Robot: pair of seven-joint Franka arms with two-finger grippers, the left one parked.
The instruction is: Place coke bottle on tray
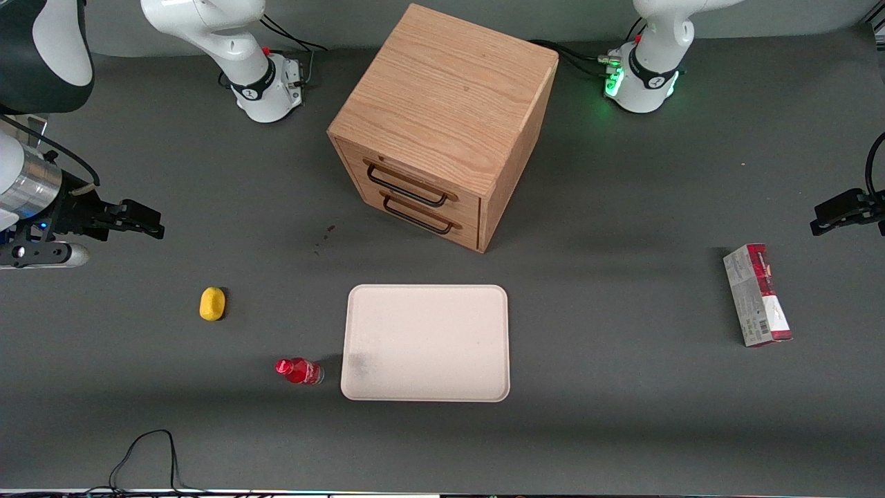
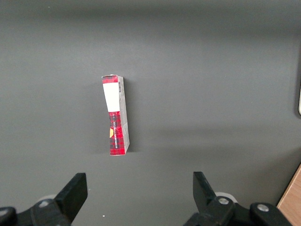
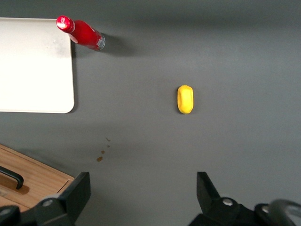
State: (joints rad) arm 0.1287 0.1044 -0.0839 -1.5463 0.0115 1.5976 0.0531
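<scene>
The coke bottle (image 1: 299, 371), small with a red cap and red label, stands on the grey table close beside the tray's edge, toward the working arm's end. It also shows in the right wrist view (image 3: 81, 34). The tray (image 1: 426, 343) is a large cream rectangle with a low rim, bare, in front of the wooden cabinet; its corner shows in the right wrist view (image 3: 33, 66). My gripper (image 1: 142, 225) hangs open and empty above the table at the working arm's end, well apart from the bottle and farther from the front camera than it. Its fingers (image 3: 77, 190) stand wide apart.
A wooden drawer cabinet (image 1: 442, 124) with two black handles stands farther from the camera than the tray. A yellow oval object (image 1: 212, 303) lies between my gripper and the bottle. A red-and-grey carton (image 1: 757, 294) lies toward the parked arm's end. A black cable (image 1: 148, 449) loops at the table's near edge.
</scene>
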